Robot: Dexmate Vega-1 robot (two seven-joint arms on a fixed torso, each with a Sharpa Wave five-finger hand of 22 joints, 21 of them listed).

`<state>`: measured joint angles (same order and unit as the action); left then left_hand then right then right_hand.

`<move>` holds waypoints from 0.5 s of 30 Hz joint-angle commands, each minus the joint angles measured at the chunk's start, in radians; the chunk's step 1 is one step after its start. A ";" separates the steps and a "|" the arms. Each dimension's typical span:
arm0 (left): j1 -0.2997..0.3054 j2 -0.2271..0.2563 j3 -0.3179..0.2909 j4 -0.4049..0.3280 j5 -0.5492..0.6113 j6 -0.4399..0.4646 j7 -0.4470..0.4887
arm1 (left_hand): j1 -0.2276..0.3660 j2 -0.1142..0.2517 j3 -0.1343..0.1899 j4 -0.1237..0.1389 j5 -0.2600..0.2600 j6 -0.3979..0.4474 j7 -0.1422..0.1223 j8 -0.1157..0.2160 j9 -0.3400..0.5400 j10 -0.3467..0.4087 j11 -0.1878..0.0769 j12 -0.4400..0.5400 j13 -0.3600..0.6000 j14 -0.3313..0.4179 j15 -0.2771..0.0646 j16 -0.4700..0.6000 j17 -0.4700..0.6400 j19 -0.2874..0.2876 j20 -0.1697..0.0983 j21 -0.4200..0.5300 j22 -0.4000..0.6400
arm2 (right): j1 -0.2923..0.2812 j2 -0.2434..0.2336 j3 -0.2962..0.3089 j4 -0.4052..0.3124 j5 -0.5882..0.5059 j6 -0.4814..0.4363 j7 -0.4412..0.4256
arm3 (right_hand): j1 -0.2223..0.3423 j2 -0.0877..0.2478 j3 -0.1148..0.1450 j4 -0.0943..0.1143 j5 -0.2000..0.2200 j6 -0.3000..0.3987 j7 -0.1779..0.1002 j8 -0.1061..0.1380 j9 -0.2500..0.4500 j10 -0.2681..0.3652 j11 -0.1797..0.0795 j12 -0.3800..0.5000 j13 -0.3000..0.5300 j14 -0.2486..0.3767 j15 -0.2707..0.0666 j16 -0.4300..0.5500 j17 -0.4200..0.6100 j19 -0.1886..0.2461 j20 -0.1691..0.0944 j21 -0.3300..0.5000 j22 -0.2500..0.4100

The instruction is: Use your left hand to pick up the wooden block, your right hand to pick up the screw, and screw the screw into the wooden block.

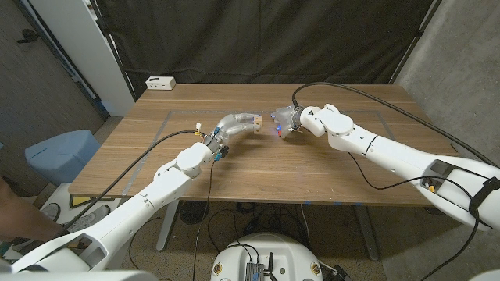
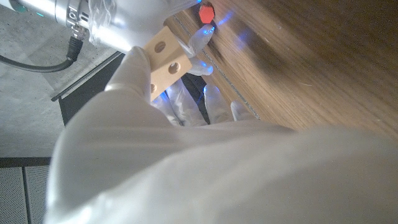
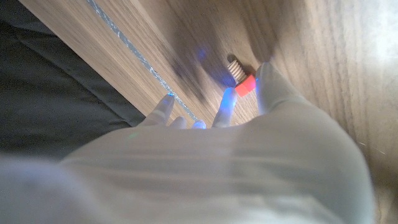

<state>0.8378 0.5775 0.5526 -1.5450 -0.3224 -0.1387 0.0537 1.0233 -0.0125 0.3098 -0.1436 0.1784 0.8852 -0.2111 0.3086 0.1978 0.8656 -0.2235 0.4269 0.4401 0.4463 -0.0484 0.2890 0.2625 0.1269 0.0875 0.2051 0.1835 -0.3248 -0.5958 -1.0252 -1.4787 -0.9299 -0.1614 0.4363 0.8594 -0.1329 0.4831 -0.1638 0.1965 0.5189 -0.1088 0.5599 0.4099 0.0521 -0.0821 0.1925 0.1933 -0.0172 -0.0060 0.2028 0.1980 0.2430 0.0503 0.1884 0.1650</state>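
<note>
Block and screw both in hand, near the centre of the head view – the mating step is next

Your left hand (image 1: 234, 122) grips the wooden block (image 2: 166, 57), fingers curled round it, and your right hand (image 1: 287, 123) pinches the red-headed screw (image 3: 242, 79) between thumb and a fingertip, both raised over the wooden table (image 1: 328, 168) just above mid-frame and close together but apart. I judge the picks done; next you need to line the screw's threaded tip up with a hole and bring the hands together. The left wrist view shows what the head view cannot: three round holes in the block's face, with the screw's red head at the upper middle of that frame. The right wrist view shows the screw's threads
</note>
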 commanded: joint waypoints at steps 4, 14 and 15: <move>0.002 0.003 -0.003 0.002 -0.002 -0.002 0.001 | -0.007 0.016 0.003 0.005 0.010 0.044 -0.007 0.004 0.006 0.009 0.001 0.019 0.081 -0.001 -0.119 0.006 0.002 -0.009 0.000 0.003 0.004 | -0.001 0.005 -0.007 0.011 -0.003 0.002 -0.023 | 0.007 -0.002 0.010 -0.001 0.002 0.022 -0.002 0.019 0.009 0.017 -0.002 0.006 0.002 0.006 0.000 0.004 0.002 0.007 -0.003 0.002 0.004; 0.000 0.001 -0.002 0.005 -0.002 -0.004 0.000 | -0.008 0.018 0.001 0.005 0.010 0.043 -0.007 0.003 0.006 0.010 0.001 0.017 0.081 -0.002 -0.118 0.006 0.002 -0.009 0.001 0.004 0.004 | -0.006 0.000 -0.006 0.010 -0.005 0.004 -0.033 | 0.018 0.002 0.018 -0.004 0.003 0.050 -0.007 0.045 0.021 0.033 -0.007 0.008 0.002 0.019 -0.010 0.008 0.002 0.012 -0.004 0.003 0.004; 0.000 0.002 -0.003 0.005 -0.002 -0.003 0.000 | -0.009 0.018 0.001 0.005 0.010 0.043 -0.007 0.003 0.006 0.010 0.001 0.017 0.081 -0.001 -0.118 0.006 0.002 -0.009 0.000 0.004 0.004 | -0.006 0.000 -0.006 0.010 -0.005 0.004 -0.035 | 0.019 0.002 0.018 -0.004 0.003 0.051 -0.010 0.048 0.022 0.035 -0.007 0.009 0.002 0.021 -0.009 0.008 0.002 0.013 -0.004 0.003 0.004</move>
<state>0.8377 0.5790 0.5509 -1.5418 -0.3248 -0.1408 0.0533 1.0231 -0.0126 0.3097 -0.1437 0.1817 0.8852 -0.2111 0.3045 0.1978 0.8642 -0.2248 0.4269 0.4401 0.4462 -0.0484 0.2890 0.2624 0.1233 0.0911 0.2051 0.1835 -0.3271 -0.5928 -1.0306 -1.4709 -0.9336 -0.1606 0.4138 0.8601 -0.1325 0.4928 -0.1683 0.1965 0.5557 -0.1145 0.5995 0.4266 0.0789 -0.0875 0.1965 0.1932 -0.0058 -0.0102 0.2029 0.1979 0.2469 0.0464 0.1885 0.1649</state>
